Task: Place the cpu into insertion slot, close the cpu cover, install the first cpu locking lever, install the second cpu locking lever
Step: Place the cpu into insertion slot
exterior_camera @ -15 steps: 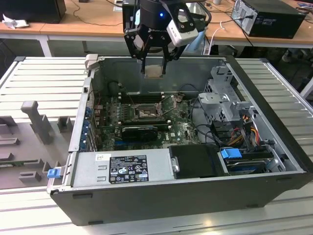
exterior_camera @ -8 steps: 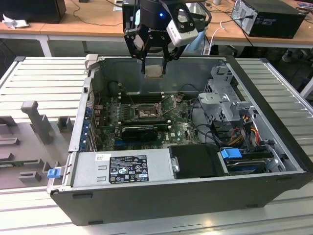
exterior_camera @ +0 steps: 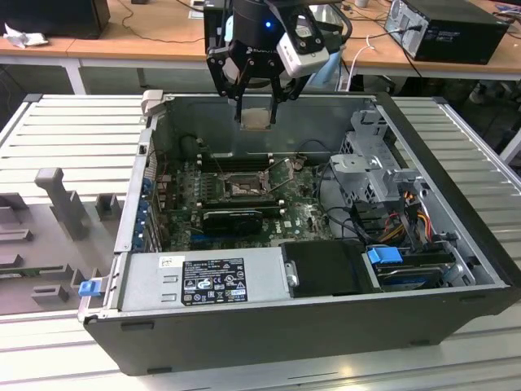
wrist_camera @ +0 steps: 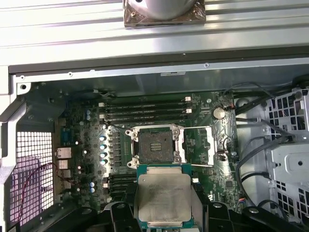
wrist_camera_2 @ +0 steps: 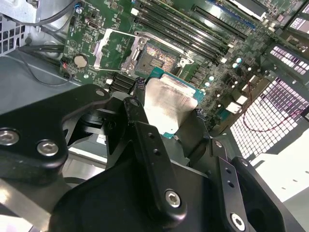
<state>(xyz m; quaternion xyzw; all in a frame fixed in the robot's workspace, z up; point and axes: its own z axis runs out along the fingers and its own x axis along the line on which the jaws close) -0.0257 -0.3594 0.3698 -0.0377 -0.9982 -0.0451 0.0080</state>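
Cpu is clamped flat between the closed jaws, its metal face showing in both wrist views, and it touches nothing else. In the exterior view it hangs in front of the far wall of the case. From there the slot lies at about 6 o'clock, well apart and lower down. Both wrist views show the slot empty, its dark contact field exposed. In the second wrist view the cover appears swung up and open just beside the slot.

Step in hand, by judgement: the first, placing the cpu. None of the three later steps looks done.

Placing calls for the cpu to be brought squarely over the slot, edges parallel to the rim, and let down level. A tilted or offset set-down risks damaging the contacts.
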